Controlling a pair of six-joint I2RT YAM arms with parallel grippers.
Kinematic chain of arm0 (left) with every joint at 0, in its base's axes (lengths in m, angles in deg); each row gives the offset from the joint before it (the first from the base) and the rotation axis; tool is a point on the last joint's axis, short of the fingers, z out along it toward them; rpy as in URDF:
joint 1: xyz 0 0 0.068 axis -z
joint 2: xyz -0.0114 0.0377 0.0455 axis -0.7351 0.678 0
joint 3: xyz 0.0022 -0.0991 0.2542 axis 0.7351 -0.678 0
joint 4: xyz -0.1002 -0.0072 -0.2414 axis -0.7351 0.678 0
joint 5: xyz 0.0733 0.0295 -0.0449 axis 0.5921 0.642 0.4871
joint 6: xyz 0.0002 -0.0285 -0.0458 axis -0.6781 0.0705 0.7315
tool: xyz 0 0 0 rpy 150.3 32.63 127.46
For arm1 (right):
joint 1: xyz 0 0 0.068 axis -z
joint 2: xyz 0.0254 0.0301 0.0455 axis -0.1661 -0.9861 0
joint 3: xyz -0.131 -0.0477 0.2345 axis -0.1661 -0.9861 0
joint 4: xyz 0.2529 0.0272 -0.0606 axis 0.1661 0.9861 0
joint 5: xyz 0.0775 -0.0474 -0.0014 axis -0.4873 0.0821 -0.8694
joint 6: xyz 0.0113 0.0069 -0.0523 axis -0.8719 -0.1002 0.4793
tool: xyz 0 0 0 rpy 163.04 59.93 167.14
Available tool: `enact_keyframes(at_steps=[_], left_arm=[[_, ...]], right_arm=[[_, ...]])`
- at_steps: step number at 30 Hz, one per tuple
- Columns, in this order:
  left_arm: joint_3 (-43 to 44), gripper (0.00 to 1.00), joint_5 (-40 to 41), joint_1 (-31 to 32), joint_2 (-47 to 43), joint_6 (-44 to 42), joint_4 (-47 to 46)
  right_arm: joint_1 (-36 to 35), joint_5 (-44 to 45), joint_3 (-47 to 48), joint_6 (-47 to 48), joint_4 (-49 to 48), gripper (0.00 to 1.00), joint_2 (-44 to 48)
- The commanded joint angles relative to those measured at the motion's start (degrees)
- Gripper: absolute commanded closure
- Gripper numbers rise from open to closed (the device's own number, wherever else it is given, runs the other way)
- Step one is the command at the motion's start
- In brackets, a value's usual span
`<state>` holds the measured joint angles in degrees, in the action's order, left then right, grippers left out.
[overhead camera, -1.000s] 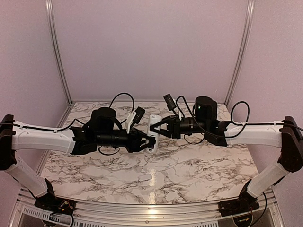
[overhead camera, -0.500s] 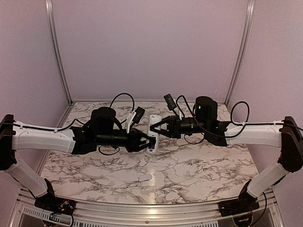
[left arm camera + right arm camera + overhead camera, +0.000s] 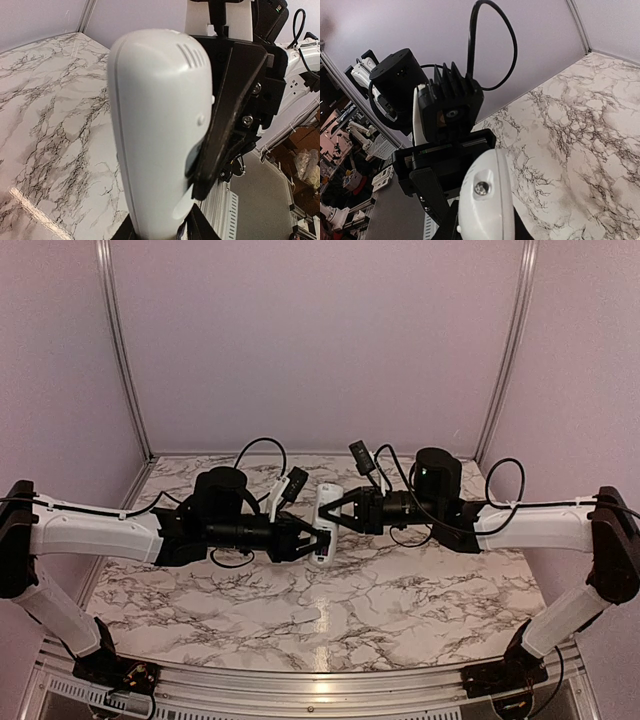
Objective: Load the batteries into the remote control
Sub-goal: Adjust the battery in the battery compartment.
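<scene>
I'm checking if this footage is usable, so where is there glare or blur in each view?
Top external: a bright glare streak lies on the marble table near its front edge. Left wrist: the remote control fills the frame, slightly soft, with a light strip reflected on the table beside it. Right wrist: the remote's near end looks soft; the table behind looks sharper.

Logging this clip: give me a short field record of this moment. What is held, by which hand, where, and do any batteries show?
remote control: white, held in the air between the two hands, above the marble table
left hand: shut on the remote control's near end in the top view
right hand: shut on its farther part, from the opposite side
batteries: none visible in any view
</scene>
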<state>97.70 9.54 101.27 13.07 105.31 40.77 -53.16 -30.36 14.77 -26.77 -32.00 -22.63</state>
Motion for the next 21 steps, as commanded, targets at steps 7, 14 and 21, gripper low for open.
enact_keyframes(at_steps=[7, 14, 21], left_arm=[[-0.3, 0.78, 13.5, -3.0, 2.4, -3.7, 11.4], [-0.6, 0.63, 13.0, -2.9, 1.5, -5.3, 11.0], [1.0, 0.41, 11.9, -3.0, -4.2, -9.2, 9.6]], right_arm=[[-0.5, -6.7, 1.6, -6.7, -14.6, 1.0, 2.0], [0.0, -5.9, 1.7, -8.3, -13.5, 1.0, 1.8], [0.2, -4.3, 2.8, -9.3, -5.9, 1.0, -1.9]])
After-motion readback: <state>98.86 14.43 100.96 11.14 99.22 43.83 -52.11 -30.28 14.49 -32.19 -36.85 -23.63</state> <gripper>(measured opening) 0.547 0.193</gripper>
